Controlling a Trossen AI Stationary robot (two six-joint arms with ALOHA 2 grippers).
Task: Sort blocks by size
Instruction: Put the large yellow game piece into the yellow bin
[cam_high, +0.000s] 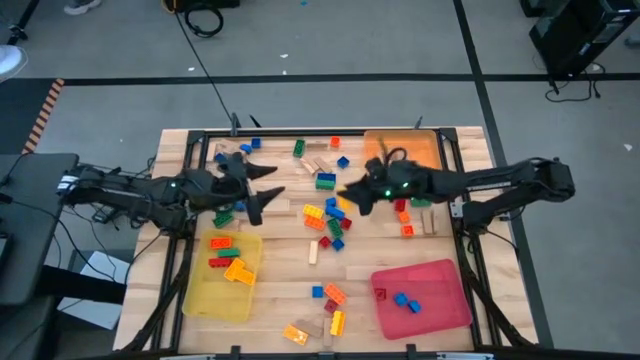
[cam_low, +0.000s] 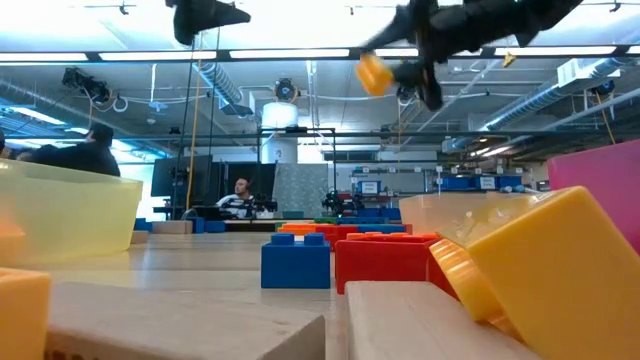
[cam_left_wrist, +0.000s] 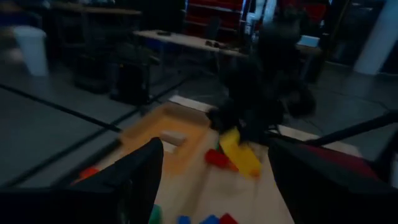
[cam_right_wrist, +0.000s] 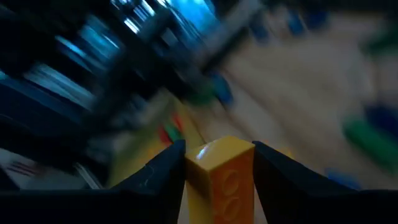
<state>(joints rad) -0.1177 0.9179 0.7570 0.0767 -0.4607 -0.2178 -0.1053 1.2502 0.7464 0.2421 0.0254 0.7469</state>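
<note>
Blocks (cam_high: 328, 222) litter the table; we see the right gripper (cam_right_wrist: 217, 163) clamped on a yellow brick (cam_right_wrist: 219, 175) aloft. It could slip mid-swing. The left gripper (cam_left_wrist: 214, 171) gapes empty.

Both wrist views are dim and motion-blurred, while ceiling strip lights (cam_low: 300, 55) brighten the low view.

Glossy plastic yellow brick (cam_right_wrist: 219, 177); matt wooden table (cam_high: 290, 270); translucent plastic yellow tray (cam_high: 205, 295).

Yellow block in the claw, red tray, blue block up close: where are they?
yellow block (cam_right_wrist: 219, 171): right wrist view, its studded face.
red tray (cam_high: 440, 280): high view, bare floor.
blue block (cam_low: 295, 262): low view, front face.
</note>
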